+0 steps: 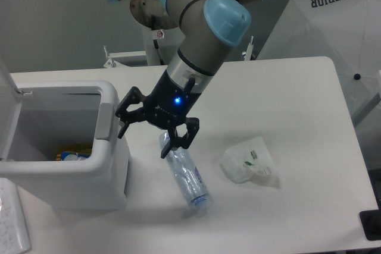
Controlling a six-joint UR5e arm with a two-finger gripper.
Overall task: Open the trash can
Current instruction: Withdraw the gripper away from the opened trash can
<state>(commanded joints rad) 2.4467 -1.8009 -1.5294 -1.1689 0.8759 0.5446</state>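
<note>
Trash can (89, 165) at the bench's (297, 99) left edge, lid already raised; gripper (146, 138), fingers spread and empty, hangs just right of its grey tab, above a plastic bottle (187, 176).

You have a white table (297, 87) with rounded corners filling most of the view. On it, near the middle front, lies 1 clear plastic bottle (187, 175) on its side, its length running from upper left to lower right. To the right of it, apart from it, sits 1 crumpled white packet (247, 162) with a small green mark on it. At the upper right, behind the table, you can see a white fabric panel (333, 22) printed with the word SUPERIOR. At the lower left corner, a pale sheet (12, 221) is cut off by the frame edge.
</note>
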